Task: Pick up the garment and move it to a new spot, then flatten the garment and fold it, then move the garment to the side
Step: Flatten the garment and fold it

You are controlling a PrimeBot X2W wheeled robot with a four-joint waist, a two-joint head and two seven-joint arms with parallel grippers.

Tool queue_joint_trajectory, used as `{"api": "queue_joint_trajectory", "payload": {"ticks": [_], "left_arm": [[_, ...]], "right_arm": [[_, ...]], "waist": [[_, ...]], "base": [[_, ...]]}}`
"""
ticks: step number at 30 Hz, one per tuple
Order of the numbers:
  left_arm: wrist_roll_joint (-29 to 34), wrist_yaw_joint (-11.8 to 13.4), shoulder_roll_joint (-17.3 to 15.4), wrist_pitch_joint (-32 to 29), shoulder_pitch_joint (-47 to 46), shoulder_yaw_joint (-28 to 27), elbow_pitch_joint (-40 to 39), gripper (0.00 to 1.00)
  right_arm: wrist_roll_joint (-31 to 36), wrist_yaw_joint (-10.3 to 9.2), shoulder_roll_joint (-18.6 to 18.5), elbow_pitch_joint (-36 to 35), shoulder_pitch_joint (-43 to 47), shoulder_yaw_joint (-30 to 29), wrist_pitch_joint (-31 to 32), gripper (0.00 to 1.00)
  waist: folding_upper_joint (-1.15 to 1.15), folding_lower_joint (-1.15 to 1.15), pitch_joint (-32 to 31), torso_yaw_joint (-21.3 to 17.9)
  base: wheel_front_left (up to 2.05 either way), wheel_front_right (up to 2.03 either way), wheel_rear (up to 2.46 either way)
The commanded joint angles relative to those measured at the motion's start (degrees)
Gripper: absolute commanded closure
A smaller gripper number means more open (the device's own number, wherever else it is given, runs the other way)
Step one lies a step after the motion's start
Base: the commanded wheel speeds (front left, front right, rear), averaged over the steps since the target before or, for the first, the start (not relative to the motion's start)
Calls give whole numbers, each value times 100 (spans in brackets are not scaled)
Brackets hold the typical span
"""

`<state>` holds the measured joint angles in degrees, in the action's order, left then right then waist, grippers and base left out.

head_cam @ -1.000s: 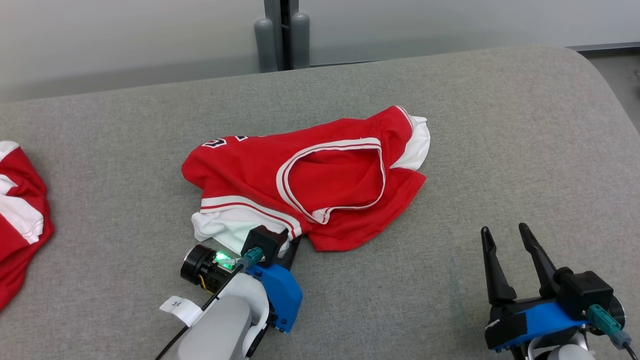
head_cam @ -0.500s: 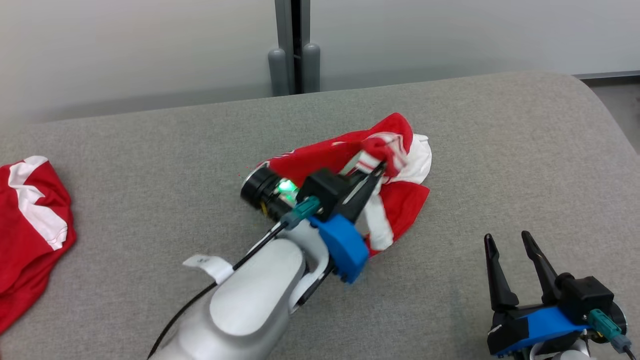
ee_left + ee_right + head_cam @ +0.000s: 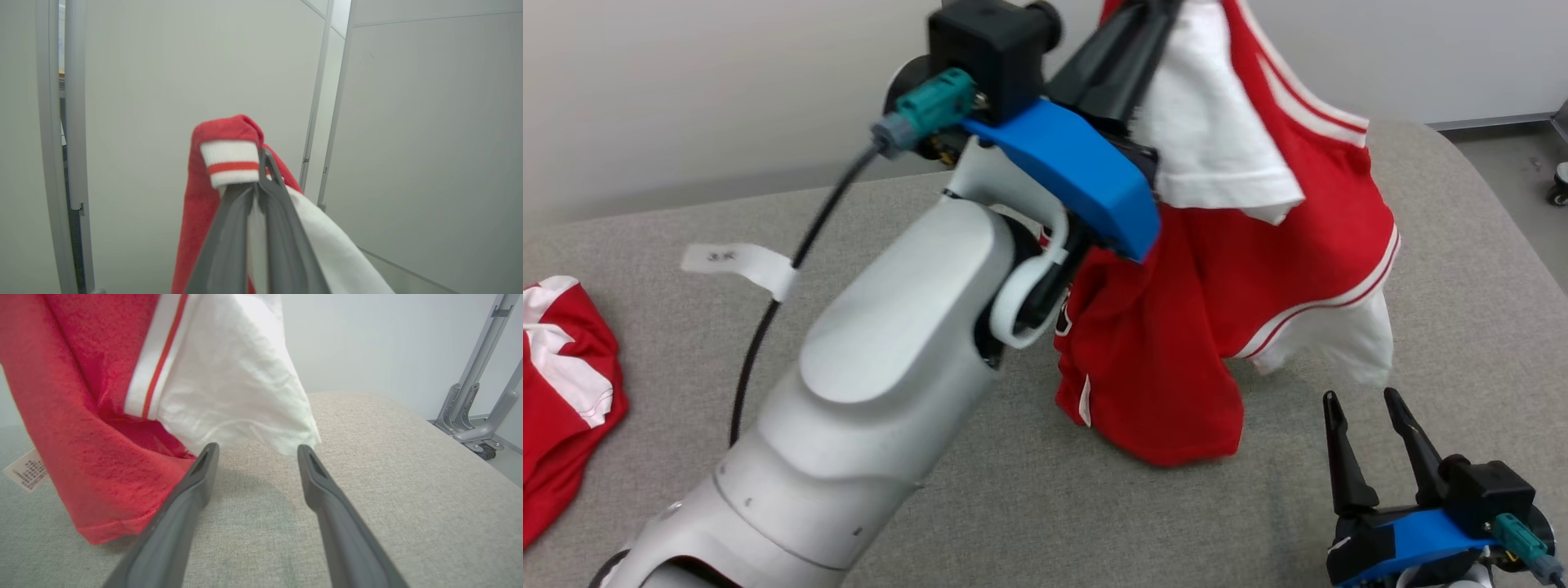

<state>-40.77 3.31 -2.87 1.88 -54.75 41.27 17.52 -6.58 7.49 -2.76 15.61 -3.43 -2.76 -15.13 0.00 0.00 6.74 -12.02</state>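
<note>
Left gripper fingers and garment run off the head view's top edge. Left arm hides garment's left side. Care label print too small to read. 2nd garment cut at left.

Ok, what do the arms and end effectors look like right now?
The left end effector and right end effector each have two long dark tapered fingers on a blue bracket, with a black block and teal connector. The left forearm is a smooth pale shell; a black cable with a white tag runs along it.
</note>
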Motion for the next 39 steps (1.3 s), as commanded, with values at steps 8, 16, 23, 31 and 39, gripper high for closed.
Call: {"api": "queue_joint_trajectory", "payload": {"ticks": [8, 16, 23, 31, 39], "left_arm": [[-474, 160, -1222, -405, 579, -676, 1788, 100], [-925, 191, -1702, -380, 1099, -1156, 2993, 100], [-1003, -67, -1683, -41, 1407, -1178, 3539, 100], [-714, -374, -1552, 681, 1465, -931, 3685, 0], [-452, -583, -1396, 1215, 1892, -701, 3396, 0]], "right_arm": [[-120, 1, -22, -42, -215, -67, -3, 0], [-141, 1, -23, -40, -325, -1, -3, 0], [-110, 1, -23, -33, -340, -6, -3, 0], [-45, 1, -23, -6, -321, -44, -3, 0], [37, 1, -23, 7, -161, -145, -3, 0]], "waist": [[0, 0, 348, 158], [0, 0, 585, 224], [0, 0, 633, 279], [0, 0, 521, 362], [0, 0, 214, 523]], "base": [[0, 0, 0], [0, 0, 0], [0, 0, 0], [0, 0, 0], [0, 0, 0]]}}
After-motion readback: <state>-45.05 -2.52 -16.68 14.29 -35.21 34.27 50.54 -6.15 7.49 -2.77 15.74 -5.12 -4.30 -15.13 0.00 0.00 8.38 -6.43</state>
